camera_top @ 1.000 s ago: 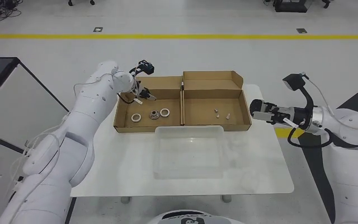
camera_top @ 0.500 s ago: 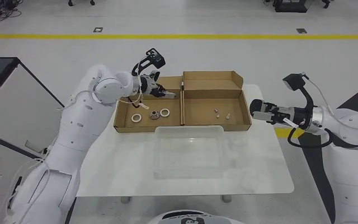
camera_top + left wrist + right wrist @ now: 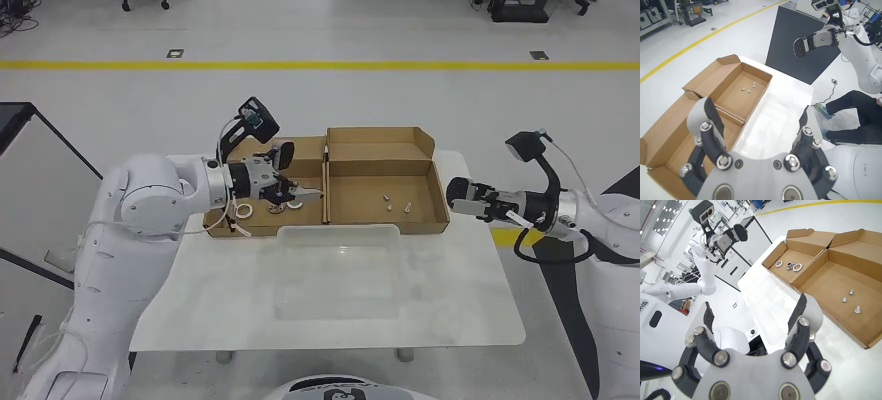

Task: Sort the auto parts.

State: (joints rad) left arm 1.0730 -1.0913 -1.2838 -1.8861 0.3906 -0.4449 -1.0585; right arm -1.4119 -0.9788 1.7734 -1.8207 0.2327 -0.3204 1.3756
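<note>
White table (image 3: 450, 300) in front of you carries two open cardboard boxes side by side along its far edge, their inner walls touching. A clear plastic bin (image 3: 338, 230) sits just in front of them, against their near walls.

The box on your left (image 3: 305, 150) holds the round parts: one metal ring (image 3: 779, 263), a second ring (image 3: 797, 266) and a flanged hub (image 3: 789, 266) lying between them, all close together in a row. The box on your right (image 3: 380, 160) holds three small bolts (image 3: 844, 299), loosely grouped on its floor.

Your left gripper (image 3: 757, 106) hangs above the left box, over the rings and hub. Its fingers are spread wide and you can see nothing between them.

Your right gripper (image 3: 755, 303) sits above the table's right end, beside the outer wall of the right box. Its fingers are spread as well and hold nothing.
</note>
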